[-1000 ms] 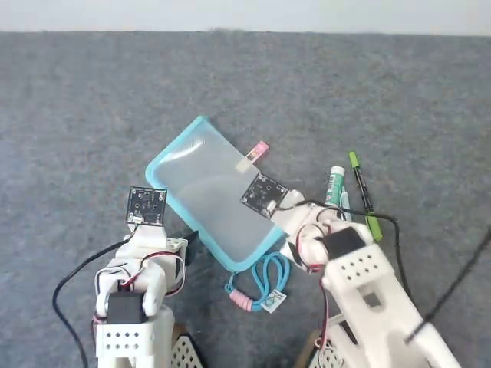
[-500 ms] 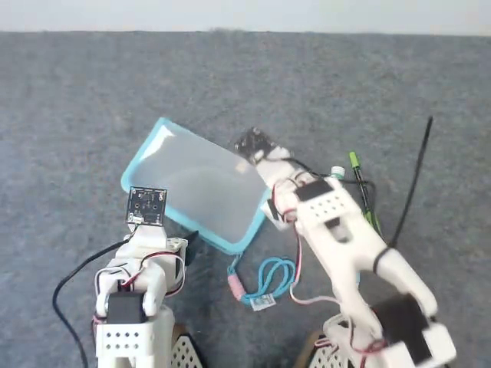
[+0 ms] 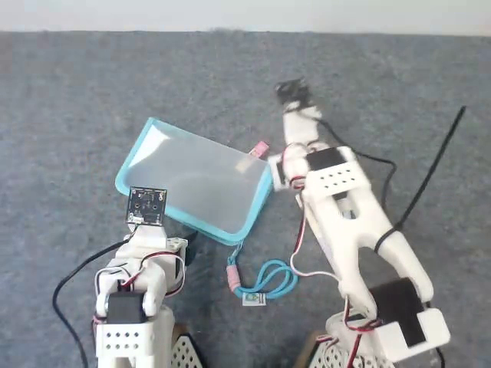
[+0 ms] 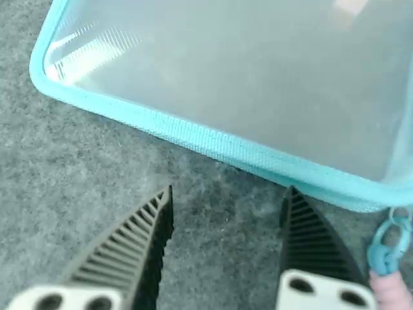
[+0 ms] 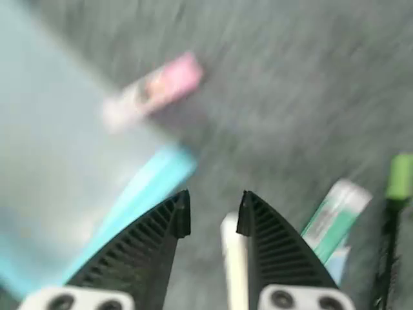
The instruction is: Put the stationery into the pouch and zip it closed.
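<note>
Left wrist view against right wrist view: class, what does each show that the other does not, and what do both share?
Left wrist view, not the right: the left gripper, jaws wide open, and a blue cord loop beside one jaw. Right wrist view, not the left: the right gripper, jaws narrowly apart, a green-and-white tube and a green pen. Both: the translucent pouch with teal trim and the grey carpet.

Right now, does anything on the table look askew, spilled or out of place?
The translucent pouch with turquoise edging lies slanted on the grey mat, its looped turquoise cord trailing loose by one corner. The green-and-white tube and the green pen lie outside it. Nothing looks spilled or damaged.
</note>
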